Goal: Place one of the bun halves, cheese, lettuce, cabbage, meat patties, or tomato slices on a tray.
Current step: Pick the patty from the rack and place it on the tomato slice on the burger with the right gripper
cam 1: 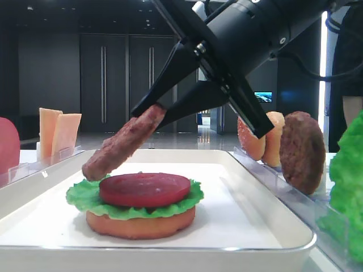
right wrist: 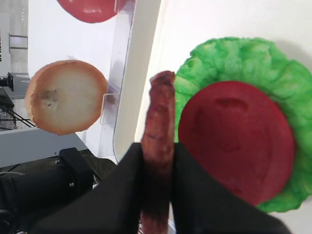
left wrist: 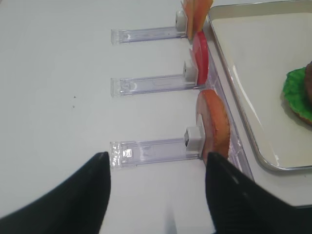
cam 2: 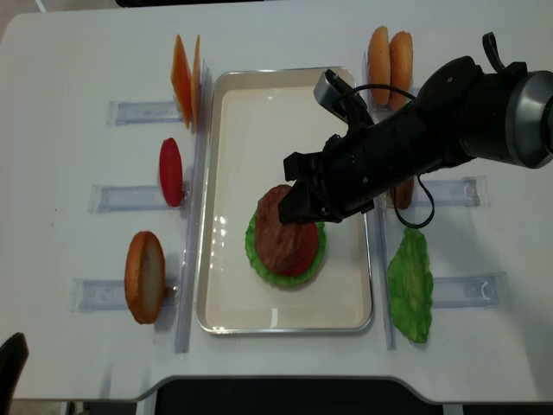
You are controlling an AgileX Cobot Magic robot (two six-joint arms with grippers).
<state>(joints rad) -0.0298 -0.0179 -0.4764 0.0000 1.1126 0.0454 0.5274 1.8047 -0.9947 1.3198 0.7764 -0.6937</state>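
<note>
My right gripper (cam 1: pixel 152 110) is shut on a reddish-brown meat patty (cam 1: pixel 122 146), gripped by its edge. The patty hangs tilted, its low end just above the left of a stack on the white tray (cam 1: pixel 238 221). That stack is a bun half (cam 1: pixel 139 224), green lettuce (cam 1: pixel 79 195) and a red tomato slice (cam 1: pixel 144 188). In the right wrist view the patty (right wrist: pixel 159 117) shows edge-on between the black fingers (right wrist: pixel 131 180), beside the tomato slice (right wrist: pixel 236 146). My left gripper (left wrist: pixel 156 163) is open and holds nothing, over the table left of the tray (left wrist: pixel 243 73).
Clear racks flank the tray. On the left stand cheese slices (cam 2: pixel 186 69), a tomato slice (cam 2: pixel 170 171) and a bun half (cam 2: pixel 145 277). On the right are bun halves (cam 2: pixel 389 52), another meat patty (cam 1: pixel 302 150) and a lettuce leaf (cam 2: pixel 410 285).
</note>
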